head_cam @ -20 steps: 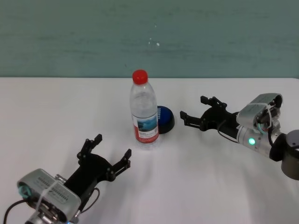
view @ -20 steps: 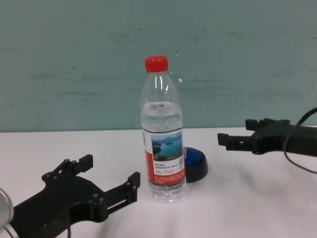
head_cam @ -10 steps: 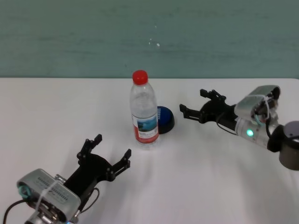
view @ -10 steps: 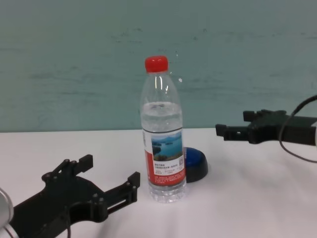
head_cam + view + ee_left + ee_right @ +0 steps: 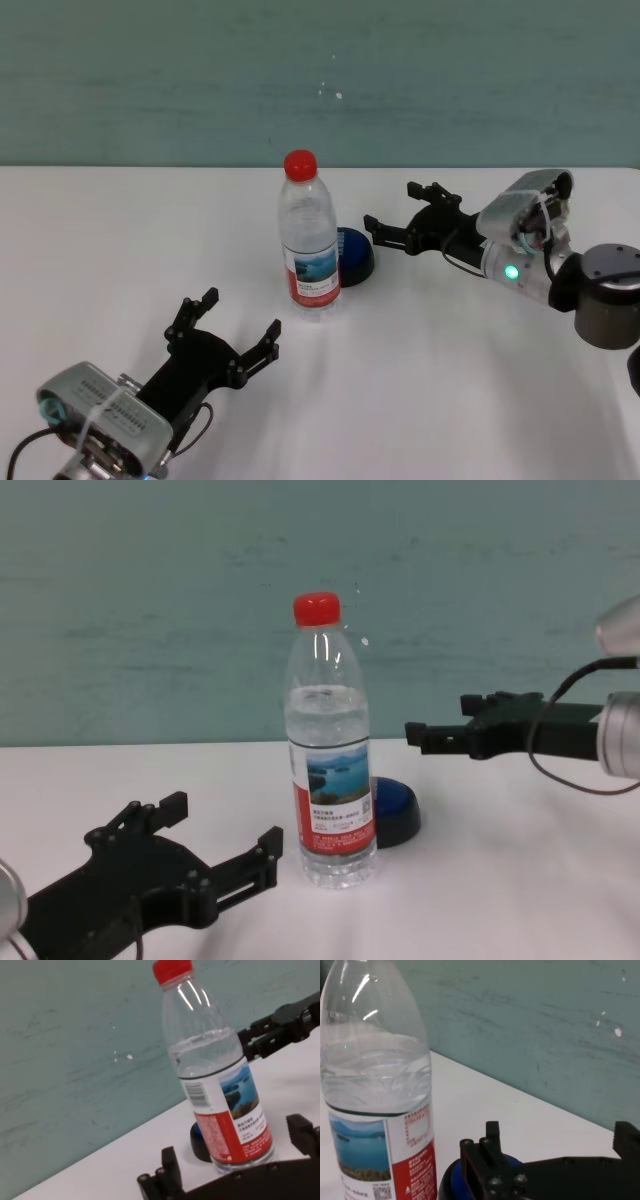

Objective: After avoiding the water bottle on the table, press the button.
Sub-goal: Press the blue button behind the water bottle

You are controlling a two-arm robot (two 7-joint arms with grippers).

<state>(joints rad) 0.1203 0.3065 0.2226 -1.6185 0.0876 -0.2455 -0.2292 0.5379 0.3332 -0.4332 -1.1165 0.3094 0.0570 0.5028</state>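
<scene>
White table (image 5: 480,400), button (image 5: 357,256) half behind water bottle (image 5: 308,240)

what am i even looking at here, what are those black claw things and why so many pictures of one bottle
The black claws are grippers, the hands of a two-armed robot. Four cameras photographed one moment: one on its head looking down, one on its chest, and one on each wrist, which is why the bottle shows up again and again.

On the white table stands a water bottle with a red cap. Just behind it, to the robot's right, sits a low blue button.

The right gripper is open and holds nothing. It hangs above the table close to the button, on the side away from the bottle, touching neither. The left gripper is also open and empty, parked low on the near side of the bottle.
</scene>
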